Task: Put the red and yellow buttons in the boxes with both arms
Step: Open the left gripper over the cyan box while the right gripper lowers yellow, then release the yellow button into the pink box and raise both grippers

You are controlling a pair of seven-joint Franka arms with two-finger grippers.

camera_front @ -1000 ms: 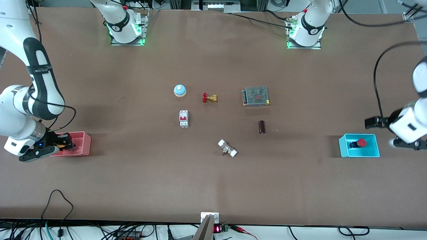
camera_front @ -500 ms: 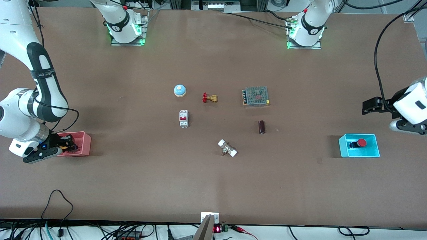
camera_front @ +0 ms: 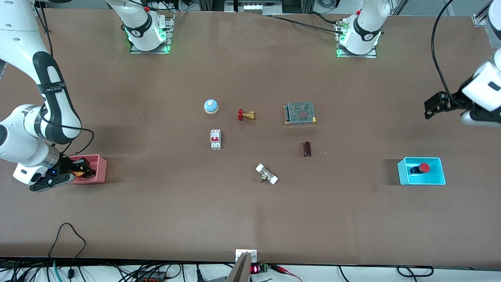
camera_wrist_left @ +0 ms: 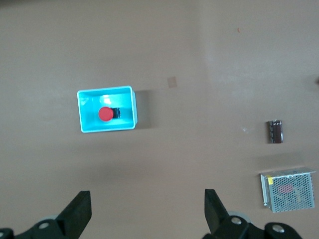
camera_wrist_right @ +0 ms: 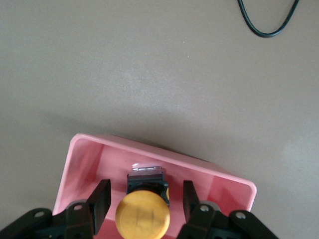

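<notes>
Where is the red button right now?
The red button lies inside the cyan box at the left arm's end of the table. The open left gripper is up in the air, not touching it.

Close overhead look from the right arm's wrist onto a plain brown table (camera_wrist_right: 149, 64). A pink box (camera_wrist_right: 84, 164), open at the top and seen at an angle, takes up the lower part of the scene. Inside it sits the yellow button (camera_wrist_right: 143, 215), its round orange-yellow cap facing up on a black body with a small pale patch at one end. The right gripper (camera_wrist_right: 142, 201) hangs directly over the box, its two black fingers (camera_wrist_right: 99, 199) spread apart, one on each side of the button with a gap showing between each finger and the cap. A loop of black cable (camera_wrist_right: 266, 22) lies on the table, well apart from the box.
</notes>
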